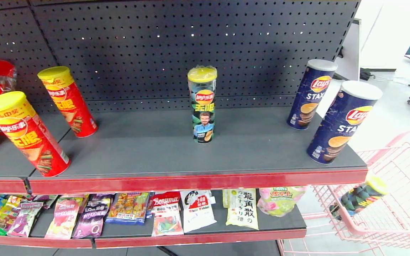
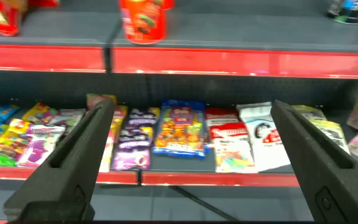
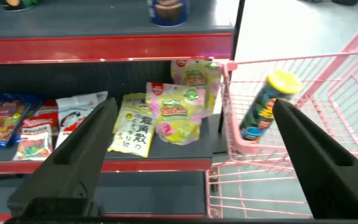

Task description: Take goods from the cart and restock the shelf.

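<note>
Yellow-lidded chip can leans in pink cart, ahead of right gripper's wide-open, empty fingers; left gripper likewise spread, empty

Two red chip cans, two blue cans and two yellow-lidded green cans show, one in the single pink cart, plus roughly a dozen snack packets.

We see open shelf either side of the centre can | red cans block frame left | blue cans block frame right
</note>
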Motion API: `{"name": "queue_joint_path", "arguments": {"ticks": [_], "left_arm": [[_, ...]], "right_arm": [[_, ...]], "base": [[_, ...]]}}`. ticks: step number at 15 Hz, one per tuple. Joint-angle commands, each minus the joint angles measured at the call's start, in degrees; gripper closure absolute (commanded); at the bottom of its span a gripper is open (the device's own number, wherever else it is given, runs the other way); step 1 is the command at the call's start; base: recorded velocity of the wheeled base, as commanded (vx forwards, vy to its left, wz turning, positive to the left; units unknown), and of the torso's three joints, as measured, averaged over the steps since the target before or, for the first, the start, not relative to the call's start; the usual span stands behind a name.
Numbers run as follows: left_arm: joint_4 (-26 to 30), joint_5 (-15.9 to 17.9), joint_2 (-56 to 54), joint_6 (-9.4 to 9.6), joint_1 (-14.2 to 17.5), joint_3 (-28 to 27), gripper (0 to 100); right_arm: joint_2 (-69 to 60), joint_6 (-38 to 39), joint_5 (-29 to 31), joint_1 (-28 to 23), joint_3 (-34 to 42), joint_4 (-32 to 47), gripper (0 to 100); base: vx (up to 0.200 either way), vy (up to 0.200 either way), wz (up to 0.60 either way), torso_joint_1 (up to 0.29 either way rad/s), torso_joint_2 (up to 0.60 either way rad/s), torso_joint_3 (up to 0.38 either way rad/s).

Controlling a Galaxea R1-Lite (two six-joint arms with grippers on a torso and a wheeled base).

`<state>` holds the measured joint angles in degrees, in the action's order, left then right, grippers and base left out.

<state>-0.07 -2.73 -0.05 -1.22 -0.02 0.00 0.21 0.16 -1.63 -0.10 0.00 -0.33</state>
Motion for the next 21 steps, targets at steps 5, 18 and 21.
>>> {"name": "queue_joint_path", "arguments": {"ticks": [5, 18, 21], "left_arm": [[-0.01, 0.01, 0.05, -0.01, -0.06, 0.00, 0], [-0.01, 0.01, 0.05, -0.10, 0.02, 0.00, 0], [-0.01, 0.01, 0.05, -0.10, -0.06, 0.00, 0]], "right_arm": [[-0.03, 0.11, -0.04, 0.01, 0.00, -0.02, 0], [-0.03, 0.37, 0.14, 0.01, 0.00, -0.02, 0], [-0.03, 0.28, 0.14, 0.01, 0.00, -0.02, 0]], "base": [[0.000, -0.200, 0.00, 0.003, 0.00, 0.002], [0.000, -0.062, -0.28, 0.003, 0.00, 0.001], [0.000, 0.000, -0.40, -0.005, 0.00, -0.002]]}}
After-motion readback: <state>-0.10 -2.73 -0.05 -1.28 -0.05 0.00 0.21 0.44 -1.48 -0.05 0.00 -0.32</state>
